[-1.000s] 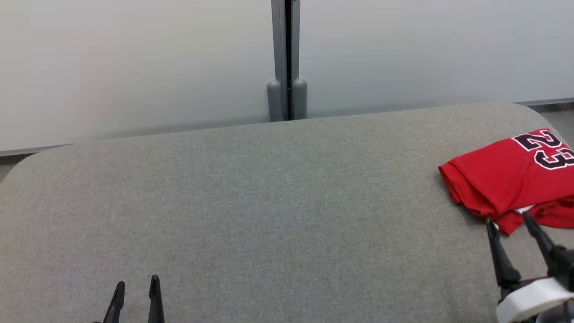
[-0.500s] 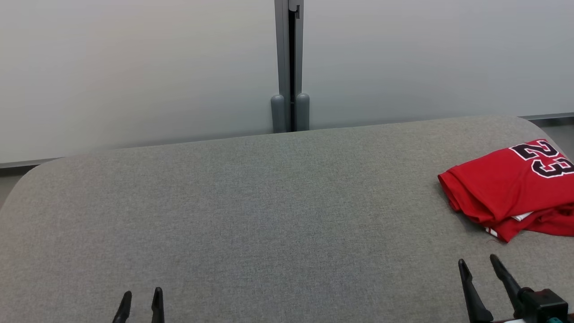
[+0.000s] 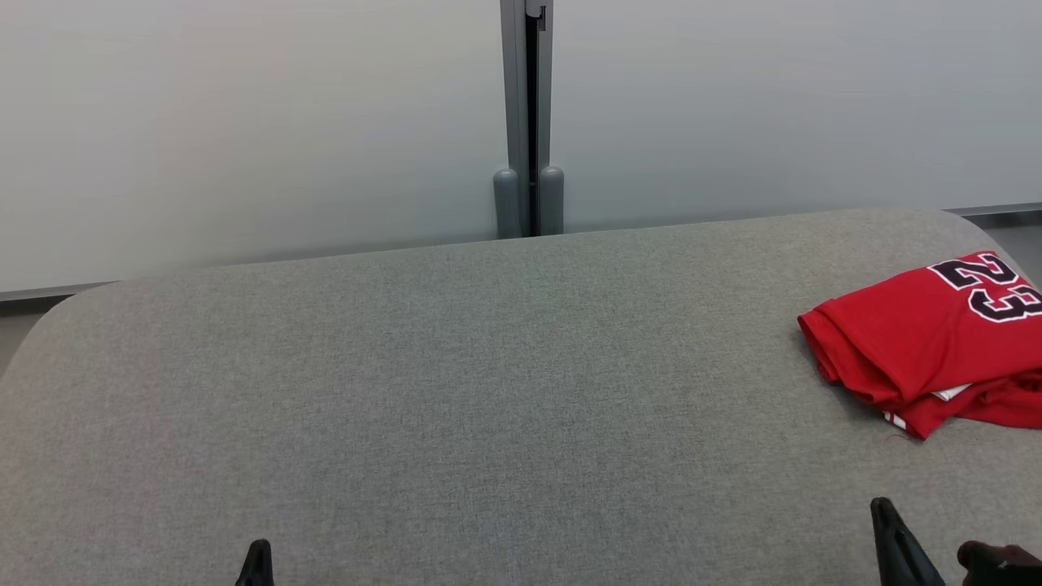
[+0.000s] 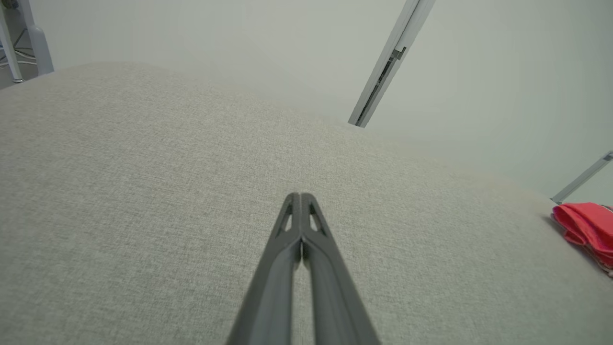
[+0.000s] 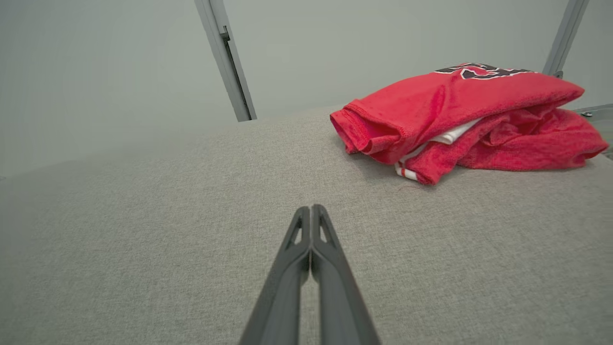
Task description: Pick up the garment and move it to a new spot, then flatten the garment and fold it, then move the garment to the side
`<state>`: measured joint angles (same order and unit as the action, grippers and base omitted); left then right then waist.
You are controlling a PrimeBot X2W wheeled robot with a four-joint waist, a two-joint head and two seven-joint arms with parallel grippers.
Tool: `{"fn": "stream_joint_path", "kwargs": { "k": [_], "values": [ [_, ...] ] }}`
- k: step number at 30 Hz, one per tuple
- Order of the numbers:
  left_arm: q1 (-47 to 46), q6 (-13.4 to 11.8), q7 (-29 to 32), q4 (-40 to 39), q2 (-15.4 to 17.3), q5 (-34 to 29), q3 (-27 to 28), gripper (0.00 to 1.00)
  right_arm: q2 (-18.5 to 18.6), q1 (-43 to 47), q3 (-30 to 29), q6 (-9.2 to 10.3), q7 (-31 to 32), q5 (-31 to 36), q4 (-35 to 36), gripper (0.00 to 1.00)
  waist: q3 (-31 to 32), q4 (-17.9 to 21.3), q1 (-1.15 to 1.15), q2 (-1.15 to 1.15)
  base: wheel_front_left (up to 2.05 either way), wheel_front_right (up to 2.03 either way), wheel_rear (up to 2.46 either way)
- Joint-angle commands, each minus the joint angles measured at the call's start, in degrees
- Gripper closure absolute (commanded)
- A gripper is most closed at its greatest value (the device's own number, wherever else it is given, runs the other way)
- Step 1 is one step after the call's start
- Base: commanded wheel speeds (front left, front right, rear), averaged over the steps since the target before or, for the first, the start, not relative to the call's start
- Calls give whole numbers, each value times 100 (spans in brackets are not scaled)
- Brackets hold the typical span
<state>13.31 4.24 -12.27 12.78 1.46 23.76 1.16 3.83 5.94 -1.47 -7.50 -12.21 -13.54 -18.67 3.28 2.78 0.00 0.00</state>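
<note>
The garment [image 3: 928, 342] is a red jersey with a dark number on it, lying folded in a loose bundle at the right side of the grey table [image 3: 488, 391]. It also appears in the right wrist view [image 5: 459, 115] and at the far right of the left wrist view [image 4: 586, 227]. My right gripper [image 5: 311, 208] is shut and empty, hovering over the cloth surface short of the garment; its tip pokes up at the head view's bottom right [image 3: 883, 513]. My left gripper [image 4: 300, 196] is shut and empty over bare table, low at the bottom left [image 3: 259, 553].
A pale partition wall stands behind the table, with a grey vertical post [image 3: 527, 122] at its middle. The table's rounded far corners show at left and right. A metal stand leg [image 4: 36, 43] shows beyond the table's left end.
My right gripper drew back from the garment's near edge toward the bottom of the head view. Both grippers went from open to shut. The head camera tilted slightly.
</note>
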Motion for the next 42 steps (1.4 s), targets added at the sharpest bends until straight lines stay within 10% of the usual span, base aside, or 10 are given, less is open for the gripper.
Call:
{"fn": "stream_joint_path", "kwargs": {
  "k": [1,42],
  "values": [
    [-235,38,57,-77,52,287,51,100,30,-195,-46,0,68,-330,129,100,-6,-5,0,0,0,0,0],
    [-1104,185,941,11,105,3488,291,100,-24,-714,-272,0,943,-4008,316,100,-127,-102,0,0,0,0,0]
  ]
}}
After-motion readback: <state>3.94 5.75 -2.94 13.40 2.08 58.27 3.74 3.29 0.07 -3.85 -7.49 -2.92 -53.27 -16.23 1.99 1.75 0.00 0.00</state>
